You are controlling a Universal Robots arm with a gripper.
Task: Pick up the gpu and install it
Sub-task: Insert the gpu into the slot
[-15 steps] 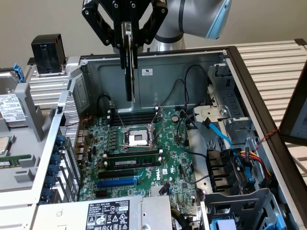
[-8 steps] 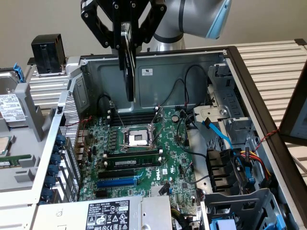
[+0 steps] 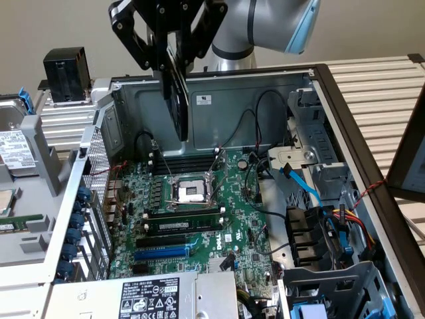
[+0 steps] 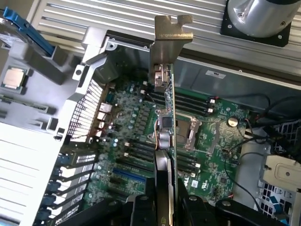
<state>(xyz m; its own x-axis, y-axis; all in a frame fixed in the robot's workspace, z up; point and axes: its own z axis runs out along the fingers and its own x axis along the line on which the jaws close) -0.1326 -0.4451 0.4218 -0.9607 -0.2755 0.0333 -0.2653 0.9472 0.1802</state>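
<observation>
The gpu (image 3: pixel 178 106) hangs upright, clamped in the tool (image 3: pixel 171 65), above the motherboard (image 3: pixel 229 203).

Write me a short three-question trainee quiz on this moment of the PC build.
1. True or false: the gpu is already seated in a slot on the motherboard.
2. Multiple choice: what is the hand clamped on? A) a memory stick B) the gpu C) a hard drive
3. Fill in the blank: the gpu hangs edge-on ____ the motherboard, touching none of its slots.

Key: 1 false; 2 B; 3 above.
</observation>
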